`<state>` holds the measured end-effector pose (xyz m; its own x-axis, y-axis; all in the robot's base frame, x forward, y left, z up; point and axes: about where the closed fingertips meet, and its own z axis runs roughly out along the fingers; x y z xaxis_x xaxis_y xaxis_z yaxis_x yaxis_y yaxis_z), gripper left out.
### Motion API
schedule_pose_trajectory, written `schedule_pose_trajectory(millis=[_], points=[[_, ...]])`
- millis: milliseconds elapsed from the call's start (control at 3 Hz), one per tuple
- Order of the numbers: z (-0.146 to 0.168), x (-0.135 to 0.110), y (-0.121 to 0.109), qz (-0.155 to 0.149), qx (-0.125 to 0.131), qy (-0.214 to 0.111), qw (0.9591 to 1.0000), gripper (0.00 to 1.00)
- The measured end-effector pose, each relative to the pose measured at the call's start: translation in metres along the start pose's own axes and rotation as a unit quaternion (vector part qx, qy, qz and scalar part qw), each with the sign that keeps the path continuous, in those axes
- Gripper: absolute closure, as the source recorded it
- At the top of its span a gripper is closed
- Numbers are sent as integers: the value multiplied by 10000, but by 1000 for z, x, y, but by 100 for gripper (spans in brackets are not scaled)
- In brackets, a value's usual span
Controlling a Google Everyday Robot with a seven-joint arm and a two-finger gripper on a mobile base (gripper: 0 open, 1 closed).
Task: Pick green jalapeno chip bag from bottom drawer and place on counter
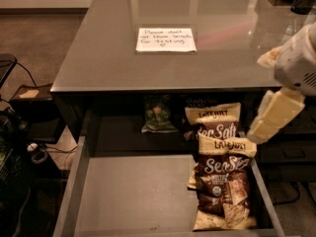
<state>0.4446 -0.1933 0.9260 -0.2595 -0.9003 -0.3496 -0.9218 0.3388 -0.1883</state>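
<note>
The robot's gripper (pixel 274 117) hangs over the right wall of the open bottom drawer (pixel 133 191), apparently holding nothing; how far open it is cannot be told, and the reach looks already begun. Just to its left lie stacked brown chip bags (pixel 219 181), crowding the way to the green jalapeno chip bag (pixel 159 113), farther left and back in shadow under the counter (pixel 98 58) edge. The next move likely means going left and low past them; beyond, a paper note (pixel 166 39) lies on the counter.
</note>
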Motion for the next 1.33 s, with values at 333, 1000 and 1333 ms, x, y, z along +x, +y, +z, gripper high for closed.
schedule_pose_trajectory(millis=[333, 1000, 1333], points=[[52, -11, 4, 310, -64, -366, 9988, 0], [99, -34, 5, 726, 185, -483, 9960, 0], [98, -34, 6, 714, 180, -477, 9961, 0]])
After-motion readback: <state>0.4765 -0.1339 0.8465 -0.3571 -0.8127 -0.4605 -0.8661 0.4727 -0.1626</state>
